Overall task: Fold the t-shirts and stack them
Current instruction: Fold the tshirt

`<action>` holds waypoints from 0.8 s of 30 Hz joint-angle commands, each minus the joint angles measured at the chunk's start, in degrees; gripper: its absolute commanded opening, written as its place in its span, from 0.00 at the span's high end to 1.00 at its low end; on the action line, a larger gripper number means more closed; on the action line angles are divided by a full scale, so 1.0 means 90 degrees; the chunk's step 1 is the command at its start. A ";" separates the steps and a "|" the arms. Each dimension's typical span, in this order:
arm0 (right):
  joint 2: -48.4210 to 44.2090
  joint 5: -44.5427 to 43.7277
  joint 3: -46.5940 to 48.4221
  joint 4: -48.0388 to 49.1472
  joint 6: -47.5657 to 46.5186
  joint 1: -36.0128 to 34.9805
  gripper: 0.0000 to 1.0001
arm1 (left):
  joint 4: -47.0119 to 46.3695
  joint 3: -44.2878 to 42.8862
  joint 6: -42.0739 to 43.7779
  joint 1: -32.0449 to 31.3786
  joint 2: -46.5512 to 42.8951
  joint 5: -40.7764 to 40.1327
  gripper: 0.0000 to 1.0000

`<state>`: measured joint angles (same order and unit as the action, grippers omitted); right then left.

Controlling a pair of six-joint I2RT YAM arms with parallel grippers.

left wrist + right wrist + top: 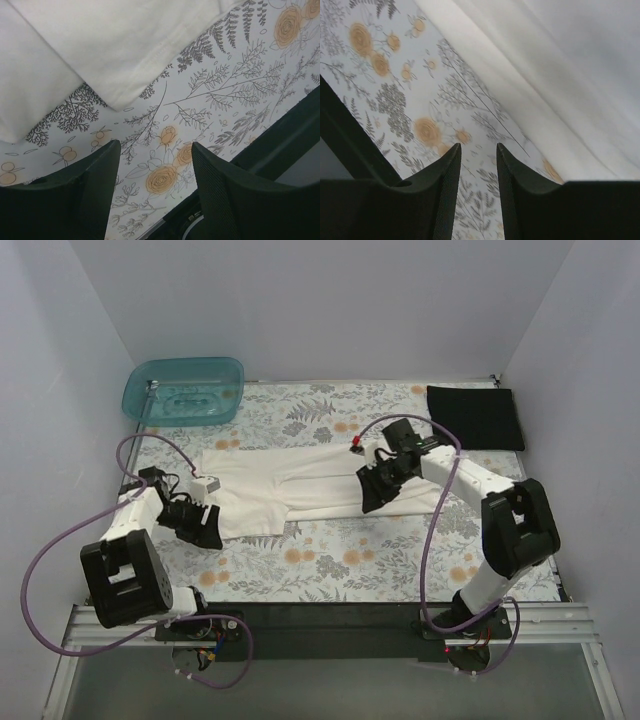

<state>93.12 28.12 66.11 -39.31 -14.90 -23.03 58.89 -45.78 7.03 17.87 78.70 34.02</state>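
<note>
Left gripper (205,525) hovered with jaws parted and nothing between them, just off the cream-white t-shirt's (300,485) 8 o'clock corner. Right gripper (372,495) stood likewise released at the shirt's 4 o'clock edge. That shirt lay spread across the floral cloth (330,570). At 2 o'clock the black t-shirt (475,417) lay folded, and the teal tub (190,362) sat at 10 o'clock.
</note>
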 commanded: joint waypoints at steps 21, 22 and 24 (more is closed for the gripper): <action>0.2690 -0.0634 0.1180 0.3166 0.3490 -0.3476 0.48 | -0.2149 0.0897 -0.1025 -0.1253 -0.0170 -0.0928 0.39; 0.2777 -0.0624 0.1219 0.3186 0.3530 -0.3506 0.48 | -0.2188 0.0907 -0.1054 -0.1282 -0.0131 -0.1025 0.39; 0.2836 -0.0721 0.1249 0.3167 0.3588 -0.3622 0.48 | -0.2305 0.0936 -0.1191 -0.1282 -0.0082 -0.1075 0.40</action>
<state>115.96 23.29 76.25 -10.48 15.57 -54.13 41.76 -38.96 -2.39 6.66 77.54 27.18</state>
